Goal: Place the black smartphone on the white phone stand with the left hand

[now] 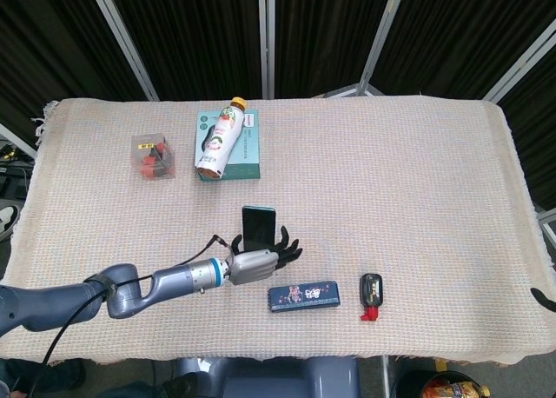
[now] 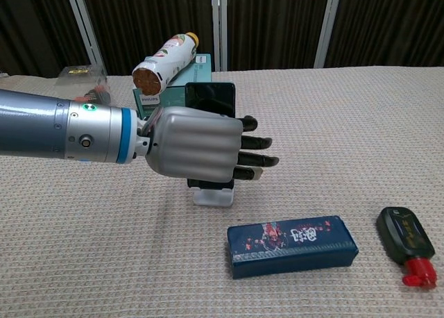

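The black smartphone (image 1: pixel 258 222) (image 2: pixel 209 97) stands upright, leaning on the white phone stand (image 2: pixel 214 196); only the stand's base shows below my left hand. My left hand (image 1: pixel 256 264) (image 2: pixel 198 143) is in front of the phone, back toward the chest camera, with its fingers (image 2: pixel 255 142) stretched out to the right and spread apart. The lower half of the phone is hidden behind the hand, so I cannot tell if the palm still touches it. A bit of my right hand is seen at the right edge of the head view.
A drink bottle (image 1: pixel 221 137) (image 2: pixel 163 61) lies on a teal box (image 1: pixel 243 155) behind the phone. A clear case with red parts (image 1: pixel 153 156) sits far left. A dark blue printed box (image 1: pixel 302 295) (image 2: pixel 291 244) and a black bottle with a red cap (image 1: pixel 372 294) (image 2: pixel 406 245) lie near the front edge.
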You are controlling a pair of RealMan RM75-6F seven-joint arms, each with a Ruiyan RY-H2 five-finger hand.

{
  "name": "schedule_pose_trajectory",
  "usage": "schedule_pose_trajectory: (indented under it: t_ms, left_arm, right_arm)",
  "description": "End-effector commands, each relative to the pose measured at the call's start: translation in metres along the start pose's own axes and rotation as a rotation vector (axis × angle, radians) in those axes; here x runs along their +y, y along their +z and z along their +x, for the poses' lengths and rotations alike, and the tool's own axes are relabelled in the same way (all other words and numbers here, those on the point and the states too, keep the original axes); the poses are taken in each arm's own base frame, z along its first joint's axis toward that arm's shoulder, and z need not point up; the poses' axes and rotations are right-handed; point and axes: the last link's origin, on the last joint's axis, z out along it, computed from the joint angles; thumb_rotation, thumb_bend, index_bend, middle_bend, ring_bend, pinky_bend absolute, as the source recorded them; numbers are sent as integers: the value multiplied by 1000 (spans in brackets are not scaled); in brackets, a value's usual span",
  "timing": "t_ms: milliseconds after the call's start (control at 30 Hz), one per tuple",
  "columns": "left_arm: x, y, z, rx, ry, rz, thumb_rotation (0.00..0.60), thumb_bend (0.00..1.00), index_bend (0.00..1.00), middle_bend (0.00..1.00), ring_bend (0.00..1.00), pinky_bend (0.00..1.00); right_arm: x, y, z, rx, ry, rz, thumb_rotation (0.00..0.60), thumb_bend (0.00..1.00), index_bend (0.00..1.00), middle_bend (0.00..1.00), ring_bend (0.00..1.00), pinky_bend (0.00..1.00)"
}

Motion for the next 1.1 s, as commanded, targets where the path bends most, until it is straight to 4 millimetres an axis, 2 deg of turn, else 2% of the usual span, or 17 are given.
schedule_pose_trajectory:
  t_ms: [33, 167, 267, 300, 400, 567, 667, 800, 867, 900, 1100]
  left_arm:
    - [-1, -1, 0, 1, 1, 2, 600, 0, 70, 0, 39, 230]
    - [-6, -6, 2, 12, 8, 22, 600, 0, 15, 0, 1, 186]
    - [-26, -18, 3, 26, -16, 107, 600, 0, 0, 0, 0, 162]
    - [-42, -33, 2, 28, -50, 183, 600, 0, 0, 0, 0, 152]
    - [-61, -61, -4, 9, -123, 283, 600, 0, 0, 0, 0, 126]
    - [-72, -107, -14, -35, -367, 513, 600, 0, 0, 0, 0, 48]
    - [-65, -142, -21, -101, -622, 745, 600, 0, 0, 0, 0, 5]
    - [-47, -178, -24, -227, -841, 922, 600, 0, 0, 0, 0, 0]
    - [-32, -197, -21, -308, -990, 990, 600, 0, 0, 0, 0, 0]
    - [-16, -216, -17, -382, -1101, 1039, 600, 0, 0, 0, 0, 0]
    - [17, -259, 4, -540, -1244, 1083, 600, 0, 0, 0, 0, 0]
  right_arm:
    - [0, 0, 0, 0, 0, 1, 600, 0, 0, 0, 0, 0]
    - [0, 0, 0, 0, 1, 3, 600, 0, 0, 0, 0, 0]
    - [-1, -1, 0, -2, 1, 5, 600, 0, 0, 0, 0, 0]
    - [-2, -2, 0, -2, 3, 10, 600, 0, 0, 0, 0, 0]
    - [-3, -3, 1, 1, 5, 18, 600, 0, 0, 0, 0, 0]
    - [-6, -5, 2, 2, 7, 28, 600, 0, 0, 0, 0, 0]
    - [-8, -6, 1, -1, 8, 38, 600, 0, 0, 0, 0, 0]
    - [-11, -7, 0, -3, 7, 47, 600, 0, 0, 0, 0, 0]
    - [-13, -7, 0, -6, 6, 54, 600, 0, 0, 0, 0, 0]
    - [-15, -6, -1, -9, 7, 63, 600, 0, 0, 0, 0, 0]
    - [-19, -6, -3, -11, 2, 72, 600, 0, 0, 0, 0, 0]
